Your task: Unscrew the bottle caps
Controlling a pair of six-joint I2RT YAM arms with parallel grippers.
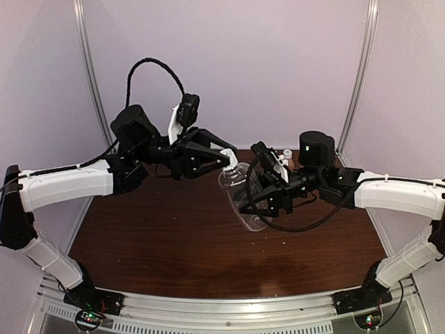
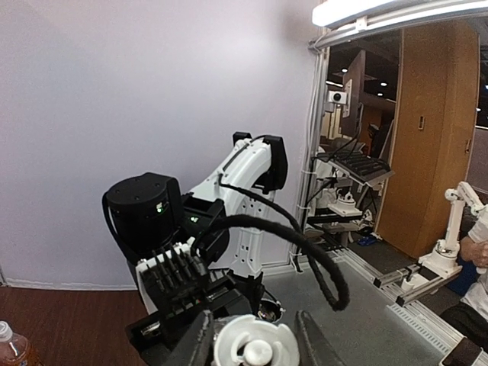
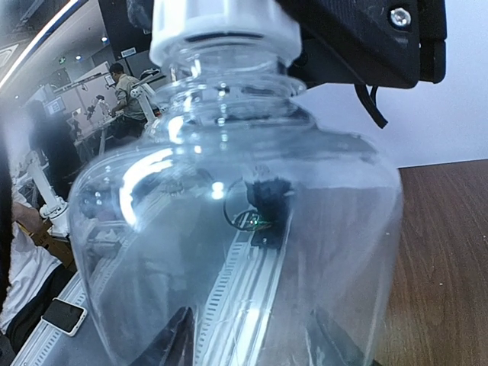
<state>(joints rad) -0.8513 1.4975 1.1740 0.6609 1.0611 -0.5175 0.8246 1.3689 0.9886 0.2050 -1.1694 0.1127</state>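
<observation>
The clear bottle [image 1: 240, 182] is held tilted in the air above the table, neck towards the left arm. My right gripper [image 1: 248, 203] is shut on its body, which fills the right wrist view [image 3: 244, 229], with my fingertips [image 3: 174, 341] on either side of it. My left gripper [image 1: 224, 159] is shut on its white cap [image 1: 229, 155], which sits between the fingers in the left wrist view [image 2: 255, 343] and shows at the top of the right wrist view [image 3: 225, 30]. The amber bottle [image 2: 11, 349] with its white cap [image 2: 4, 330] stands on the table.
The brown wooden table [image 1: 174, 236] lies under both arms. A white cap top [image 1: 286, 154] shows just behind my right gripper. Grey walls with metal posts [image 1: 89, 69] close the back and sides. A black cable [image 2: 305, 244] loops over the left wrist.
</observation>
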